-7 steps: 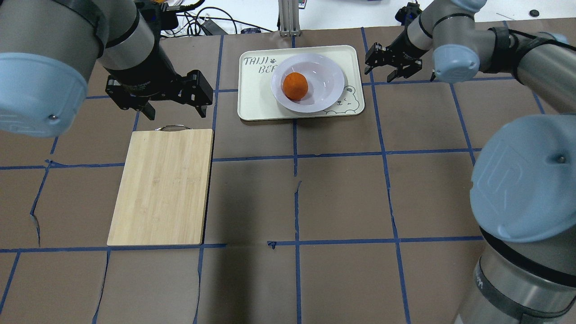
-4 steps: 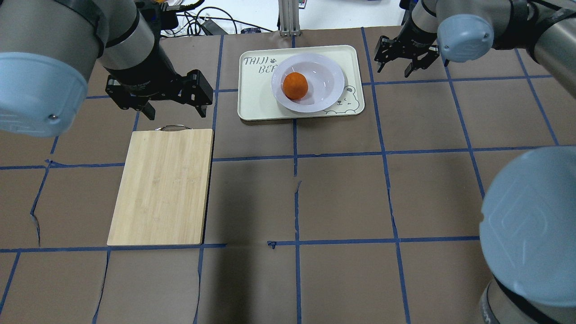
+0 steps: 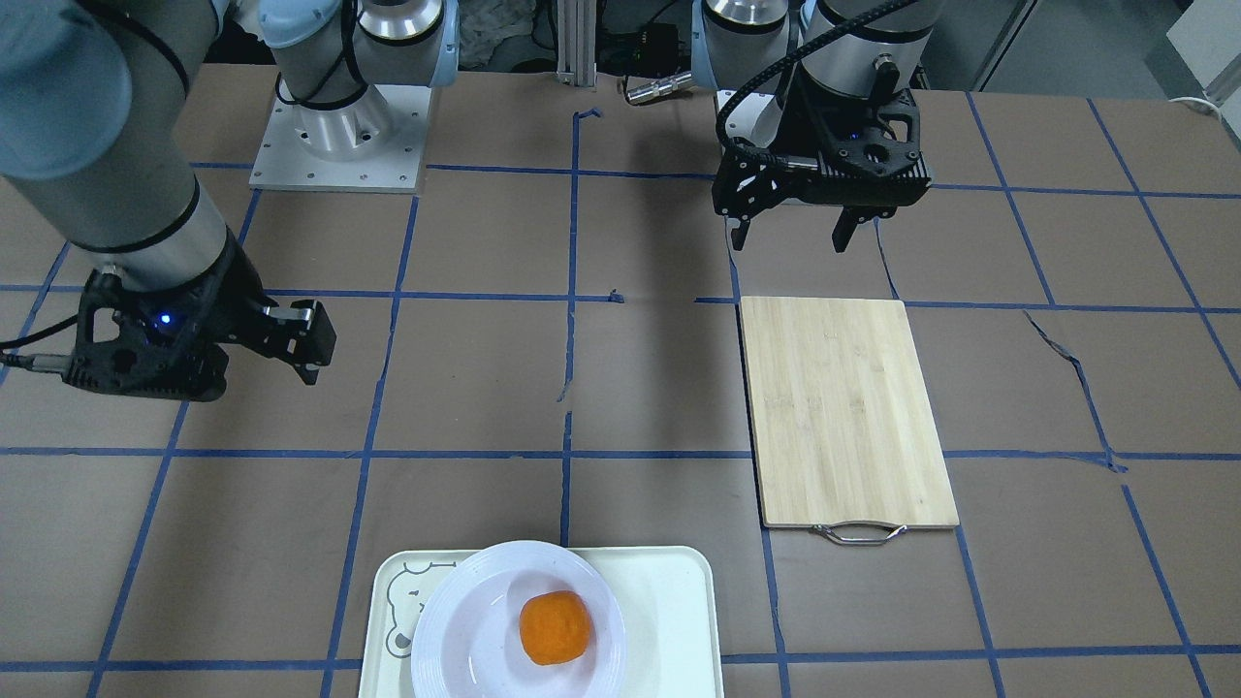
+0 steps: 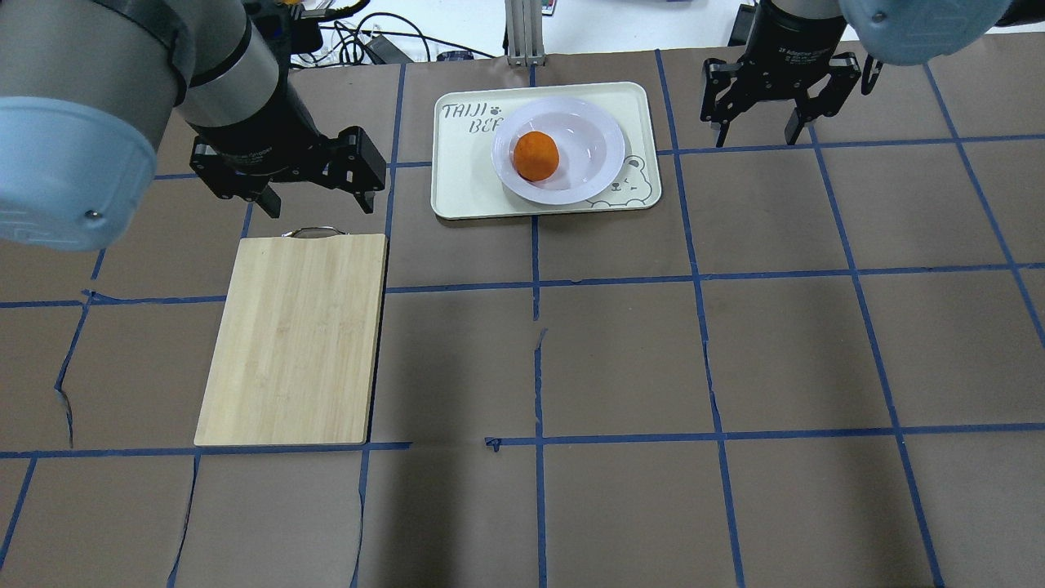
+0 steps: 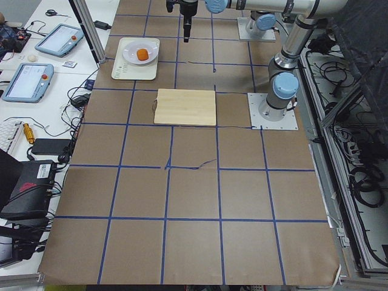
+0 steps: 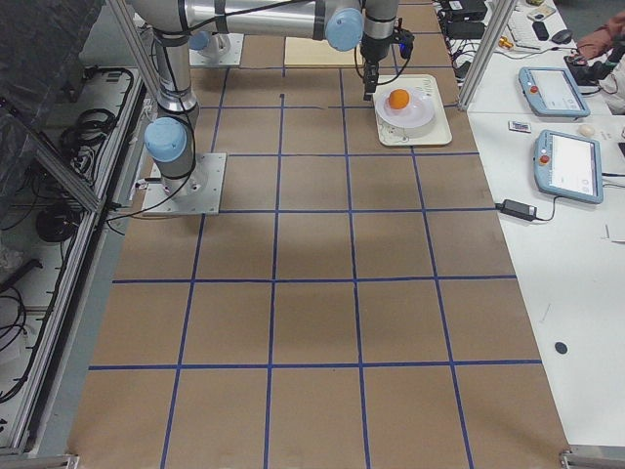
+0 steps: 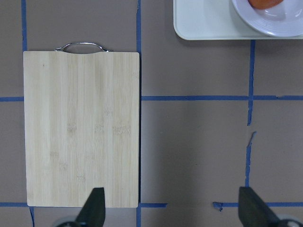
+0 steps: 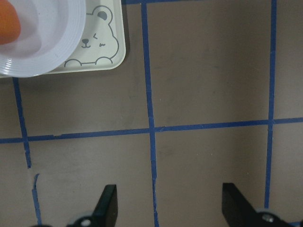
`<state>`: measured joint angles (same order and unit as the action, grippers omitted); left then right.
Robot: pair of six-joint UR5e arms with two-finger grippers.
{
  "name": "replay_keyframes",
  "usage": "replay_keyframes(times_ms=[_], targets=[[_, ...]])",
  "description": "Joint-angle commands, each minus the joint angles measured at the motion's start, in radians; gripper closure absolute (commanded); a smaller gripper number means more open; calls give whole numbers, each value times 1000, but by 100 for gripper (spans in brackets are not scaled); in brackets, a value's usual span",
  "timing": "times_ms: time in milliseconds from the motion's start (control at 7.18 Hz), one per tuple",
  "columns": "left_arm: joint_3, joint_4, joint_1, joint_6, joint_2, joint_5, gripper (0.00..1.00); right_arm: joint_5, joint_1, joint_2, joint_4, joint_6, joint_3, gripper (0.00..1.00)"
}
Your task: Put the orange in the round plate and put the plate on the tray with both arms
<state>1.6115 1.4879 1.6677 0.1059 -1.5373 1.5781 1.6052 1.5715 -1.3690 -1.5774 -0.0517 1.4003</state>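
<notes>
The orange [image 4: 535, 155] lies in the sunken centre of the round plate [image 4: 602, 135], left of its middle. That plate rests on the tray [image 4: 465, 184] at the far middle of the table. My left gripper [image 4: 320, 204] hovers open and empty to the tray's left, above the far end of a cutting board. To the right of the tray my right gripper [image 4: 755, 139] hangs open, holding nothing. The right wrist view shows the tray's bear corner [image 8: 102, 45], the plate's rim [image 8: 52, 59] and a slice of the orange [image 8: 7, 23].
A bamboo cutting board [image 4: 294, 339] with a metal handle [image 4: 314, 232] lies on the left half. Cables [image 4: 367, 37] and an aluminium post [image 4: 522, 33] stand at the far edge. Tablets [image 6: 566, 161] lie on a side bench.
My right gripper has moved right, away from the tray, and turned so its fingers point straight down; its elbow has swung out of the overhead view. The left arm has not moved.
</notes>
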Motion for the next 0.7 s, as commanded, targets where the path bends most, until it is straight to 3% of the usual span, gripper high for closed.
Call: replay_keyframes(times_ms=[0, 557], targets=[[1, 0, 0, 0, 2, 0, 0, -5, 9, -56, 45, 1, 3, 19], [1, 0, 0, 0, 2, -3, 0, -13, 12, -87, 47, 7, 6, 19]])
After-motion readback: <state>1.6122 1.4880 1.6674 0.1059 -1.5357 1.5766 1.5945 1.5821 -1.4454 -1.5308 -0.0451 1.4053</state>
